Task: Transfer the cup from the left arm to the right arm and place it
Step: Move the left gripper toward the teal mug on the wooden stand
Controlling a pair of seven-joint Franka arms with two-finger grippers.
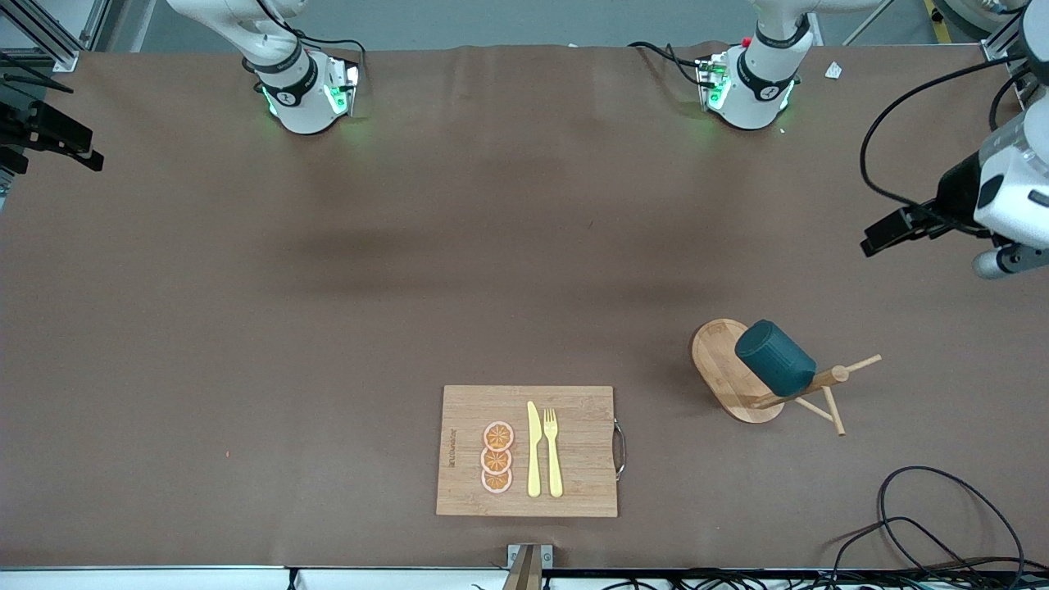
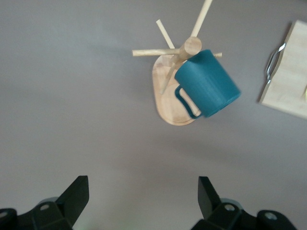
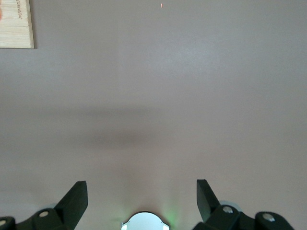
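cup is hung by its handle on a wooden mug stand at the left arm's end of the bench; judged rigid, light, smooth; the wall should be gripped; left end effector and right end effector are spread, empty.

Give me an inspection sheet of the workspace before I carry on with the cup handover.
Surface: brown table cover.
Job's things: teal cup hangs on a wooden mug stand, toward the left arm's end.
Clutter: cutting board with orange slices, yellow knife and fork.
Grippers: left gripper open, empty, above the table with the cup in its view; right gripper open, empty, over bare cover.
Cables: black loops at the table's near edge.
Surroundings: robot arms at both ends.
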